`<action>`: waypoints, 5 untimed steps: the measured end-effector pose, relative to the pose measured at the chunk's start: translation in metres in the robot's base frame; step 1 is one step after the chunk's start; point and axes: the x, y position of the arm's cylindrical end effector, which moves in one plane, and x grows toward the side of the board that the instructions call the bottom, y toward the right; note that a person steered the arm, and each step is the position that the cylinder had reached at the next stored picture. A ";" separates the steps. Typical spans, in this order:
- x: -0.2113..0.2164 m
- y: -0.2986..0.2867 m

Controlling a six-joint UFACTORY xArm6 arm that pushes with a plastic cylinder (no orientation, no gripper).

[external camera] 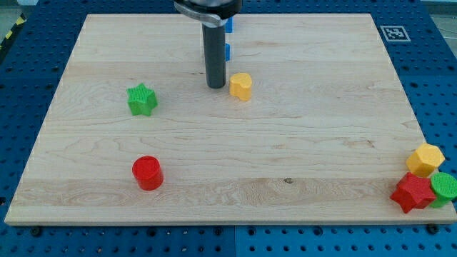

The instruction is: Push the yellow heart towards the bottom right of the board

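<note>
The yellow heart (240,86) lies on the wooden board (228,164) above the middle. My tip (216,86) rests on the board just to the left of the heart, close to its left side, with a small gap. The dark rod rises from the tip to the view's top. A second yellow block, a hexagon (425,159), sits at the board's bottom right edge.
A green star (142,99) lies at the left. A red cylinder (148,173) lies at the lower left. A red star (413,192) and a green block (445,188) crowd the bottom right corner. Blue blocks (228,51) show partly behind the rod.
</note>
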 end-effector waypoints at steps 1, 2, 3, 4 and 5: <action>-0.004 0.013; -0.002 0.018; 0.010 0.018; 0.014 0.030; 0.014 0.053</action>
